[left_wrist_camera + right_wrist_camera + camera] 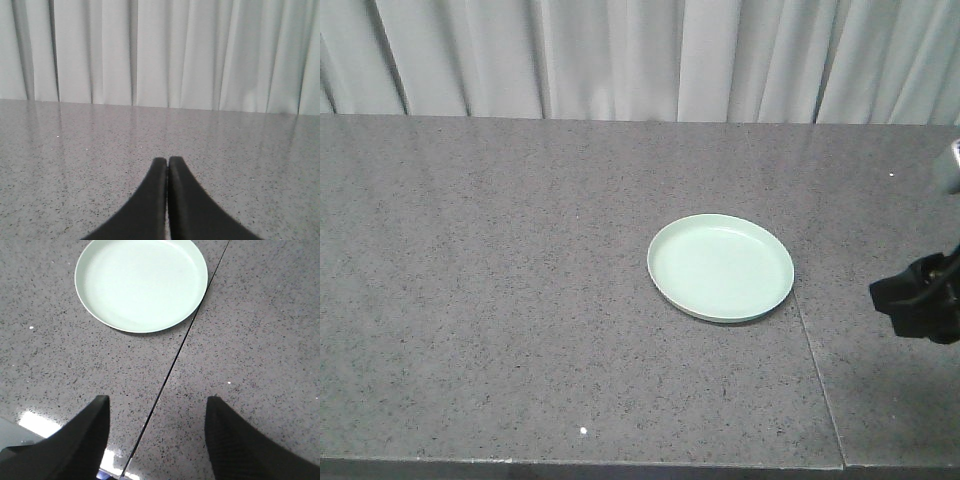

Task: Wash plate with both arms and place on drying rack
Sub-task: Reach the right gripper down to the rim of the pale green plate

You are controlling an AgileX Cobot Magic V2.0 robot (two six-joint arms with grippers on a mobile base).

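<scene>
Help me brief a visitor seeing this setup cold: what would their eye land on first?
The pale mint-green plate stands out, lying alone on the speckled grey countertop beside a thin seam. The right gripper hangs open near it, while the left gripper, shut, faces the white curtain.

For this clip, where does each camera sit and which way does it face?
Exterior front: high, looking down across the counter to the curtain; plate right of centre; right arm at the right edge.
Left wrist: low, looking level over the counter at the curtain; left gripper, fingers together, at bottom.
Right wrist: above, looking down at the plate and seam; right gripper, fingers apart, at bottom.
Shared: front and right wrist both show plate and seam.
</scene>
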